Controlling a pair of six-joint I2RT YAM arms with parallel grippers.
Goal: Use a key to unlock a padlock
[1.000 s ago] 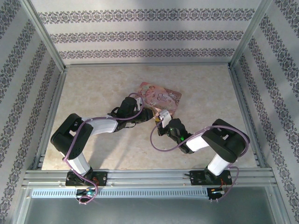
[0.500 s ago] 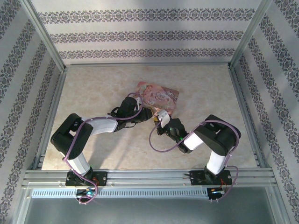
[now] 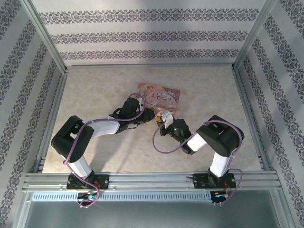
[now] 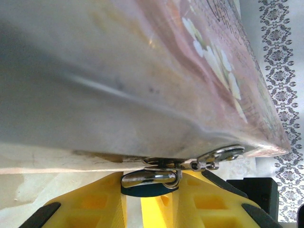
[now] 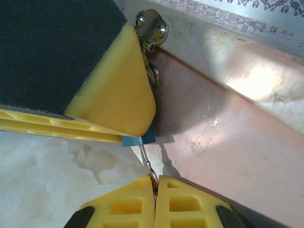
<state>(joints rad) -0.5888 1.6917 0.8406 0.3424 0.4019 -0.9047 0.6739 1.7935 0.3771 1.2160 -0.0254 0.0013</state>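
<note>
The tiny blue padlock (image 4: 148, 188) sits between my left gripper's (image 4: 151, 192) yellow fingers, its silver shackle (image 4: 151, 179) hooked through the metal hasp (image 4: 217, 158) on the pink box (image 4: 142, 80). The left gripper is shut on the padlock. In the right wrist view the blue padlock body (image 5: 138, 140) pokes out under the left yellow finger (image 5: 116, 90). My right gripper (image 5: 154, 183) is shut on the thin silver key (image 5: 147, 164), whose tip reaches the padlock's underside. Both grippers, left (image 3: 151, 117) and right (image 3: 164, 124), meet at the near edge of the pink box (image 3: 160, 97).
The pink box with an illustrated lid lies mid-table, tilted. A metal frame rail (image 3: 152, 180) runs along the near edge and patterned walls (image 3: 142, 35) close in the other sides. Purple cables (image 3: 159, 145) loop beside the right forearm.
The right arm's elbow has swung inward to the left while its gripper stayed at the padlock. The pink box has shifted slightly left. The left arm has barely moved.
</note>
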